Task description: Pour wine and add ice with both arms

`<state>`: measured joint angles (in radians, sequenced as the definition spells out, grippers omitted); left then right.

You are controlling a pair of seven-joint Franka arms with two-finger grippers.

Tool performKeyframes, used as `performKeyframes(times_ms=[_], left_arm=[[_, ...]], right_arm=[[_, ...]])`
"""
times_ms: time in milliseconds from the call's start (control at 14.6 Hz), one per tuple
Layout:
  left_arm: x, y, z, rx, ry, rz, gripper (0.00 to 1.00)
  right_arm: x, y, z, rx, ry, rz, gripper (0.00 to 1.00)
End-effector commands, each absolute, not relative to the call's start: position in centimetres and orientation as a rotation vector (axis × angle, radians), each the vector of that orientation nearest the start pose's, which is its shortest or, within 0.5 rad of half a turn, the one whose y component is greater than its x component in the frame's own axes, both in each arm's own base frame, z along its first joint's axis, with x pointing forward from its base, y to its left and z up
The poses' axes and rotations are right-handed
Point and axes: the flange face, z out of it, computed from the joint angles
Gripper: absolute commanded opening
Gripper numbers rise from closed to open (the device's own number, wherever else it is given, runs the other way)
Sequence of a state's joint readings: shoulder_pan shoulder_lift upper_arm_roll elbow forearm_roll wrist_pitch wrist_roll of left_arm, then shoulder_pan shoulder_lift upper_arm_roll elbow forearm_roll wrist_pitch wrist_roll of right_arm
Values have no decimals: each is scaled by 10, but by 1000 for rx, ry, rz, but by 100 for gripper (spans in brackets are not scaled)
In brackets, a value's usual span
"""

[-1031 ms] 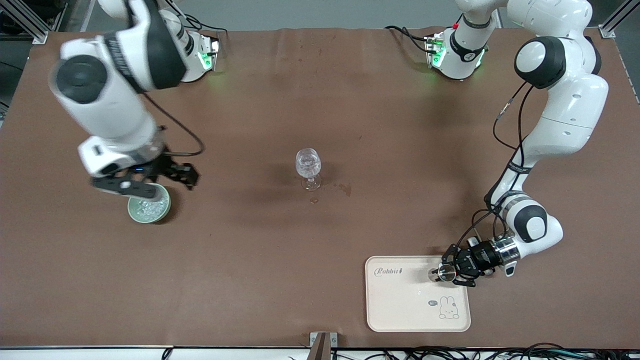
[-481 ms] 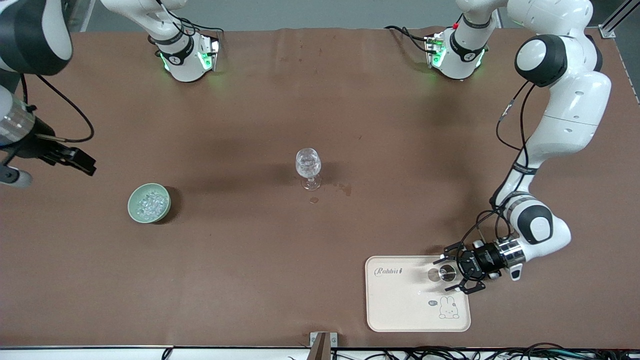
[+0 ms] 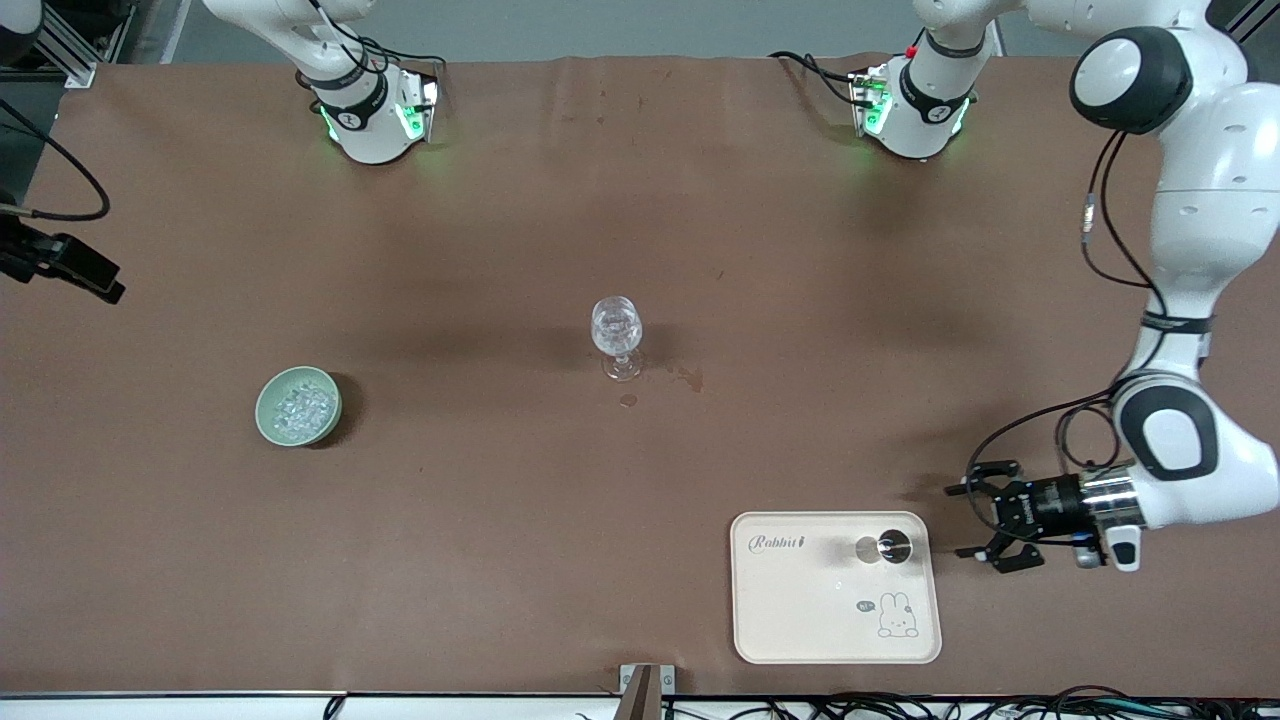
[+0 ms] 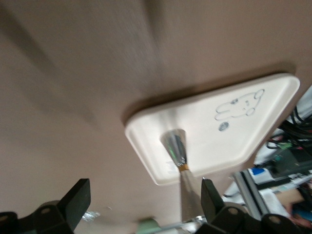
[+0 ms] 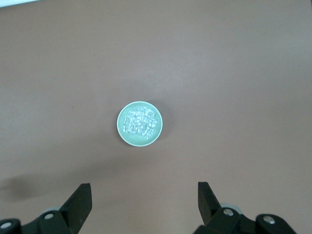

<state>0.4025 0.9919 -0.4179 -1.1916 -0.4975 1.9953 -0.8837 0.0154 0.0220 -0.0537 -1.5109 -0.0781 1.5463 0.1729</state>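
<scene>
I hold both arms clear: left gripper (image 3: 985, 528) beside the tray (image 3: 800, 630), right gripper (image 5: 144, 207) above the ice (image 3: 300, 410), fingers wide, nothing held.

Left gripper (image 3: 985, 520) low over the tabletop (image 3: 640, 200) at the left arm's end, wrist tilted, jaws spread. Right gripper (image 5: 144, 207) raised high, pointing down, jaws apart.

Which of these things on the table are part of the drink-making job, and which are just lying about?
Part of the job: wine glass; green bowl of ice; metal cup on the tray.
Just lying about: small spill marks beside the glass; cables along the table edge.
</scene>
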Motion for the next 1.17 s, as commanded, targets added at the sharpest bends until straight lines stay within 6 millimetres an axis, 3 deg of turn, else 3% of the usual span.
performKeyframes(times_ms=[0,206,344,412,618,1099], left_arm=[[740,47,268,2196,1370,-505,100],[732,34,338,2470,1280,-386,100],[723,9,381,2696,1140,-309,100],[715,-5,411,2815,1008,-252,100],[700,-27,476,2923,832,-132,100],[644,-37,584,3170,229,-7,100]], right_arm=[[547,-37,642,-3172,270,42,96],[539,-33,644,-3148,251,53,97],[540,-34,644,-3151,210,53,100],[539,-35,645,-3152,152,54,100],[539,-30,645,-3153,116,54,100],[540,-17,645,-3153,-30,44,100]])
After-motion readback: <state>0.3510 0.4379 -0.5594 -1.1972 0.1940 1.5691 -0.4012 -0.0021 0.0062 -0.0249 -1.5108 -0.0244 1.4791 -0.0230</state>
